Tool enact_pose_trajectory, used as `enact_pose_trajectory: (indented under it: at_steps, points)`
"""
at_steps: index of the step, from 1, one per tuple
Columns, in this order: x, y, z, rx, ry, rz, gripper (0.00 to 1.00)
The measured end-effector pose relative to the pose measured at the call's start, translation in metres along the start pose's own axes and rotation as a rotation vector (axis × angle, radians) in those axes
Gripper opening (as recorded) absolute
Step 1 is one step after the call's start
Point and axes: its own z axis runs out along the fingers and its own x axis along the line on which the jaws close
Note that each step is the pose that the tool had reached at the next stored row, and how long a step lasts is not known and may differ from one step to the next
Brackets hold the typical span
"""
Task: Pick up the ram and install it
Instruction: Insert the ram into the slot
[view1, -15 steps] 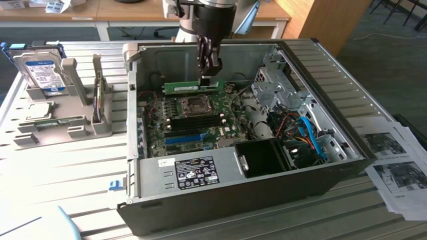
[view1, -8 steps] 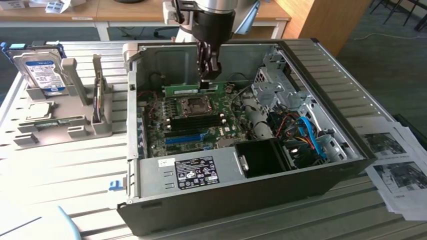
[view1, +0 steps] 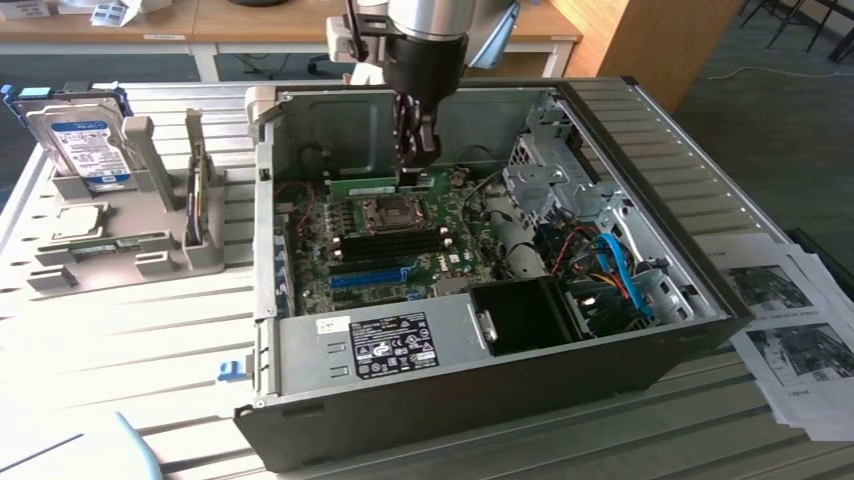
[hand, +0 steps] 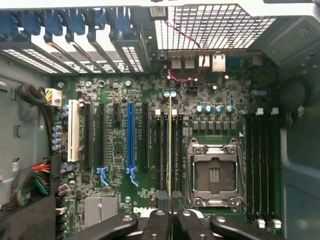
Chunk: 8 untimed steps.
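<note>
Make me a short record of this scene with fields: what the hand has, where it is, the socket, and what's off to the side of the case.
hand: shut on the ram, inside the open computer case
ram: green stick, held on edge, in line with the memory slots beside the CPU socket
seated in slot: cannot tell
CPU socket: empty
grey rack: on the exterior view's left of the case, hard drive standing in it
papers: on the exterior view's right of the case

Silver-grey arm (view1: 427, 18) tube, black wrist housing, black linkage pincer (view1: 423, 162), round silver pivot pins.
</note>
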Motion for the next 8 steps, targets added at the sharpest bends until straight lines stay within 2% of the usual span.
enact_pose_trajectory:
  at_steps: [8]
  points:
    - [-0.001,-0.0005,0.0116,0.0000,0.0001,0.000,0.11]
